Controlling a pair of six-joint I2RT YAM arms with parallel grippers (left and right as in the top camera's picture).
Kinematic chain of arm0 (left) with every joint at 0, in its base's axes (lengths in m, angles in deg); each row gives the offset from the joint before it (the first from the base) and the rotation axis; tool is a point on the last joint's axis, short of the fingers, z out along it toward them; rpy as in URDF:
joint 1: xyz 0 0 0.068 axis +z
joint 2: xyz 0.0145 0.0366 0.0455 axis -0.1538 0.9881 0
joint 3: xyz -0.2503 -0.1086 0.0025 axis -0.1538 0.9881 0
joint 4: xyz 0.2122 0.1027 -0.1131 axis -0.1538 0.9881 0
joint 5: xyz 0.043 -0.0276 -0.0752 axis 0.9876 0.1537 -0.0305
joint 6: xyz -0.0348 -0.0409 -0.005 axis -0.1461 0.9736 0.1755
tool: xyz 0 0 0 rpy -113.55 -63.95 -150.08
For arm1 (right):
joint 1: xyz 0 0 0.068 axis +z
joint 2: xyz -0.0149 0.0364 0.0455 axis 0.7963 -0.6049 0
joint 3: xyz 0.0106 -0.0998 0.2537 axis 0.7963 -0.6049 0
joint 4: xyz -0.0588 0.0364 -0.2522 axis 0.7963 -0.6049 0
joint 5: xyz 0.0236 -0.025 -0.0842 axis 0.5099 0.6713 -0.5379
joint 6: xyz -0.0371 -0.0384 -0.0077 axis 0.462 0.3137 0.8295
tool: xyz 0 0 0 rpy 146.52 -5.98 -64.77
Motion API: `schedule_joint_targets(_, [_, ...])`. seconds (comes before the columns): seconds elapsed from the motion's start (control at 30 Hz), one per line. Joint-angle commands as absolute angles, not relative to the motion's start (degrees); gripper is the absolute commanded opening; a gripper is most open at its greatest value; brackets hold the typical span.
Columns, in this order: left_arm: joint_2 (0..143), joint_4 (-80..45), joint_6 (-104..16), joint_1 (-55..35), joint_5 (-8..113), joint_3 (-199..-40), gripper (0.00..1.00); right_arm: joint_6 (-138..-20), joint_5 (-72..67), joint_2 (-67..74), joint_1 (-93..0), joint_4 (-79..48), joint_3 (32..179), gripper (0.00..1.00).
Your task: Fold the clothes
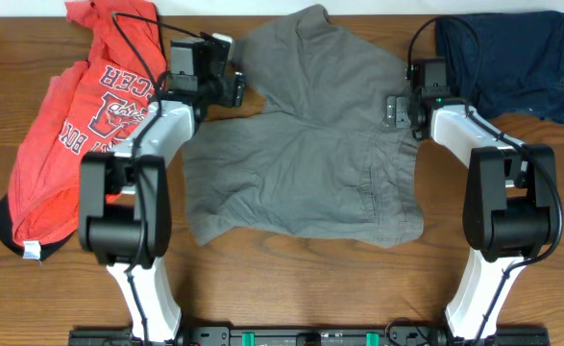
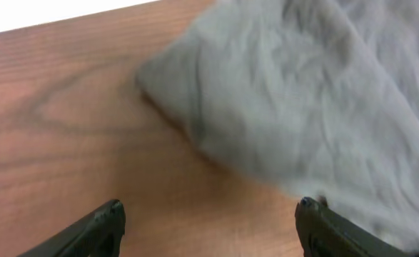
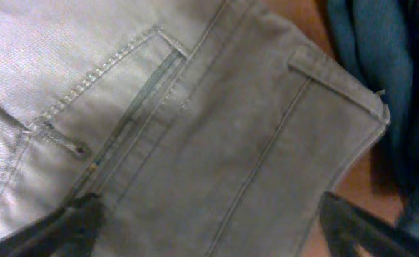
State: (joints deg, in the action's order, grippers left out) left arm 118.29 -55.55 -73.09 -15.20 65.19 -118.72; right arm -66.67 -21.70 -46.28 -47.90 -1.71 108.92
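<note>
The grey-olive shorts lie spread in the middle of the table, waistband to the right and legs to the left. My left gripper is open at the upper leg's hem. In the left wrist view it has bare wood between its fingers, and the shorts reach its right fingertip. My right gripper stands open over the waistband. The right wrist view shows it wide apart above the waistband, beside a slit pocket. A red-orange T-shirt lies at the left. A dark navy garment lies at the back right.
The wooden table shows in front of the shorts, between the two arm bases. The navy garment lies just past the waistband's corner in the right wrist view. The left arm reaches across the edge of the T-shirt.
</note>
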Motion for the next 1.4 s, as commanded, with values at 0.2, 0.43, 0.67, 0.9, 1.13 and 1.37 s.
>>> schedule_joint_targets(0.2, [123.47,-58.83,-61.39,-15.13,67.31,-119.28,0.78,-67.77,-13.55,-38.83,-43.28,-16.39,116.33,0.99])
schedule_joint_targets(0.43, [116.32,-42.48,-61.74,-12.44,67.49,-119.28,0.79,-67.90,-12.79,-31.51,-40.71,-23.45,117.80,0.99])
schedule_joint_targets(0.67, [109.81,-26.54,-61.87,-8.09,67.46,-119.28,0.79,-67.90,-9.75,-30.76,-40.57,-29.11,117.78,0.99])
schedule_joint_targets(0.9, [111.62,-22.98,-62.97,-6.50,67.51,-118.69,0.79,-67.90,-9.62,-30.76,-39.11,-29.09,117.78,0.99])
schedule_joint_targets(1.13, [114.02,-22.30,-62.92,-6.50,68.56,-118.69,0.78,-67.88,-9.51,-30.76,-38.61,-29.07,117.78,0.91])
schedule_joint_targets(1.37, [117.39,-21.89,-62.95,-6.50,69.02,-118.63,0.78,-67.88,-8.28,-30.76,-38.45,-29.22,117.78,0.87])
